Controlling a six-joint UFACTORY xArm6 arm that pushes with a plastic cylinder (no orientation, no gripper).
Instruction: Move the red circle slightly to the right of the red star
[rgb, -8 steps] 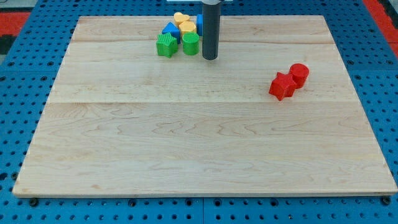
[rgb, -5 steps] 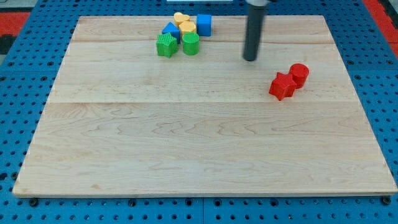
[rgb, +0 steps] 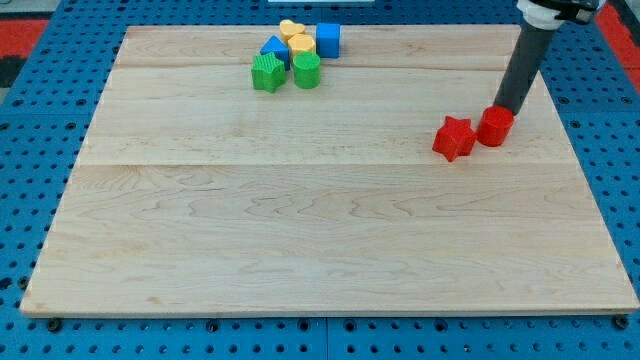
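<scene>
The red circle (rgb: 495, 127) stands on the wooden board at the view's right, just to the right of the red star (rgb: 454, 138) and a little higher in the view; the two touch or nearly touch. My tip (rgb: 506, 108) is at the circle's upper right edge, touching it from behind. The dark rod rises from there to the view's top right.
A cluster of blocks sits at the board's top centre: a green star (rgb: 267, 73), a green cylinder (rgb: 307, 70), a blue triangle-like block (rgb: 275, 47), two yellow blocks (rgb: 296, 36) and a blue cube (rgb: 328, 40). The board's right edge (rgb: 585, 150) is near the circle.
My tip swept from beside the top cluster across to the right and down to the red circle. The circle has shifted down and slightly right, now closer to level with the star.
</scene>
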